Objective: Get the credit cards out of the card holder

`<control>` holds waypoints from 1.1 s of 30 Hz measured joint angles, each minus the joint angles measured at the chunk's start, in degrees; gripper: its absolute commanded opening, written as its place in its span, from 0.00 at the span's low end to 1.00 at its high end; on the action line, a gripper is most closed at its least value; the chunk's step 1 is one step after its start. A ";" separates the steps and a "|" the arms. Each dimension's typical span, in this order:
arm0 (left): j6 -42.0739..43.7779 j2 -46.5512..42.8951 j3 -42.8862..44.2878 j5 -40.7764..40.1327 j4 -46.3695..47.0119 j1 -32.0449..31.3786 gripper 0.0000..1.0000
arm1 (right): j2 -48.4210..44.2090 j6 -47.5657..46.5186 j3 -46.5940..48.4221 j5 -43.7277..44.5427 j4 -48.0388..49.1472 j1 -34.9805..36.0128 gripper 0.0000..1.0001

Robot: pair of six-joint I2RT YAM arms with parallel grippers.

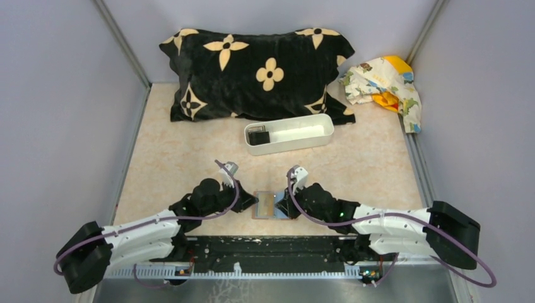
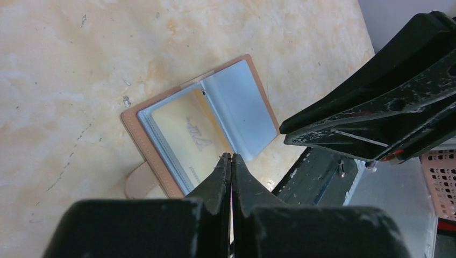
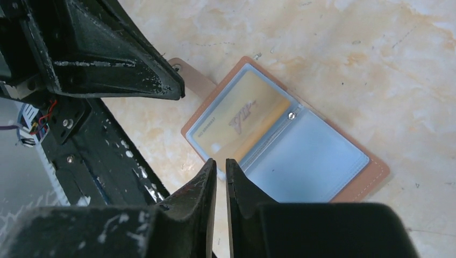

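The card holder [image 1: 272, 205] lies open and flat on the table [image 1: 189, 158], low in the middle of the top view. It sits right between the two claws, and its long side runs left to right from one claw to the other.

A yellow credit card [image 2: 189, 135] is tucked in a clear pocket on the left half, the half on the left arm's side. The blue right half looks empty.

In the left wrist view, the card's long side points down the frame, straight at the left claw [image 2: 231, 157]. The card's near short end is just in front of the claw tips. So the left arm looks like the nearer one to the card.

The left claw is pressed fully together. Its tips sit at the near edge of the card holder, but I cannot tell if they pinch anything.

In the right wrist view, the right claw [image 3: 220, 163] is at the bottom middle of the frame, right at the holder's near edge by the fold. Its fingers are almost together, with a thin slit between them. I cannot tell if they grip the edge.

I think the card must slide out along its long side.
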 measured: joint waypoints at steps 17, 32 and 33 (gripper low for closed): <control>-1.81 17.05 -3.87 2.23 12.13 -0.17 0.00 | 6.01 12.57 -1.68 2.23 4.68 -0.13 0.30; -2.21 16.04 -3.87 0.94 10.75 -0.22 0.00 | 17.09 16.24 -1.68 -0.94 10.95 -1.68 0.38; -2.25 16.06 -3.87 0.94 10.75 -0.22 0.00 | 17.97 16.48 -1.66 -1.33 12.24 -1.70 0.38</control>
